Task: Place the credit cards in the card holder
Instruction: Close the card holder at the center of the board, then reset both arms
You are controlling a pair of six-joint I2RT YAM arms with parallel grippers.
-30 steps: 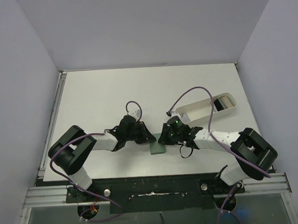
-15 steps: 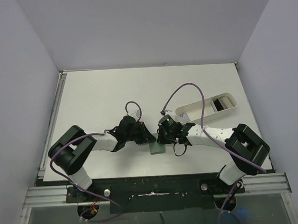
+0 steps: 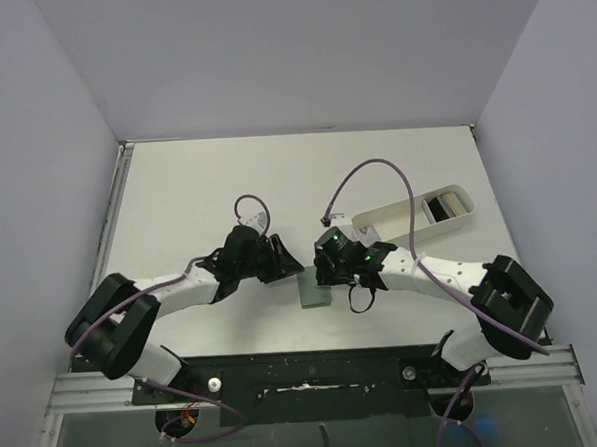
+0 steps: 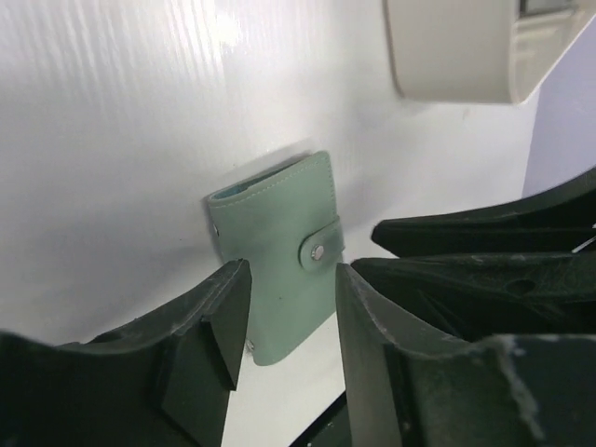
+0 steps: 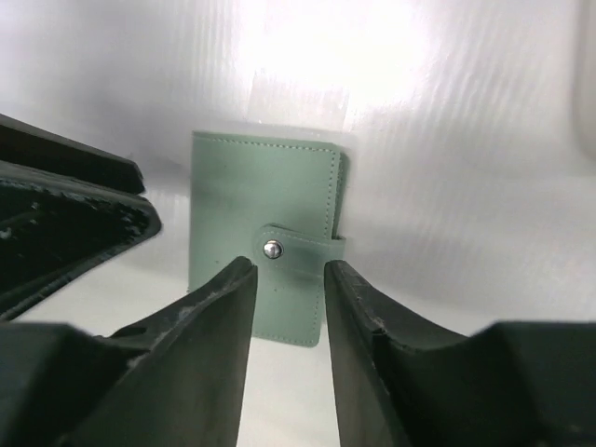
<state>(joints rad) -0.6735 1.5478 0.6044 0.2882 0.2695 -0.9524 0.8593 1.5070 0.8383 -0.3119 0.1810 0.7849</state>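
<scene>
Backing away from the snapped wallet (image 5: 251, 196) comes next. Left gripper (image 4: 291, 293) and right gripper (image 5: 289, 284) sit by it, a little open, empty. Both should let the wallet be and draw back.

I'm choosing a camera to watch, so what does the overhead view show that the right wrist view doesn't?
Only overhead: the left arm and right arm whole, and the cards in the white tray. Only right wrist: the snap strap, fastened shut. Both: the green wallet flat on the table, unheld.
</scene>
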